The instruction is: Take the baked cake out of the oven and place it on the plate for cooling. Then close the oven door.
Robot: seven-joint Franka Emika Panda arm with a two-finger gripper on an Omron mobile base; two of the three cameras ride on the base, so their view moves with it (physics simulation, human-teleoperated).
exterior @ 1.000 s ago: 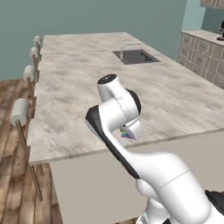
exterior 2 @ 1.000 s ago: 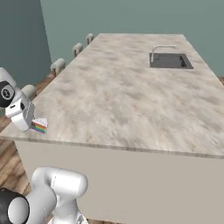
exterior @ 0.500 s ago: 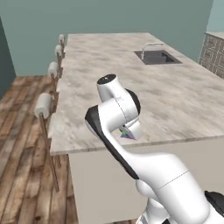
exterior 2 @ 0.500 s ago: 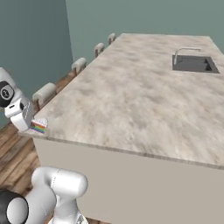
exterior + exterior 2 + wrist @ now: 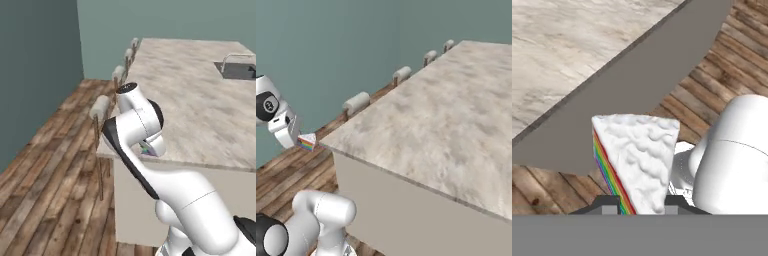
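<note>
A wedge of cake with white frosting and rainbow layers sits between my gripper's two dark fingertips, which are shut on it. In the right base view the cake hangs in the gripper at the left, beside the corner of the island counter and above the wooden floor. From the left base view the cake peeks out behind the arm's wrist, at the counter's near edge. The oven, the oven door and the plate are out of view.
The marble island counter stretches away to the right, with a sink at its far right. Several white-cushioned stools line its left side. A teal wall stands to the left over the wooden floor.
The whole picture has slid rightward, so the base has turned left: wall and floor now take up the left. The cake stays gripped and the arm keeps its pose.
</note>
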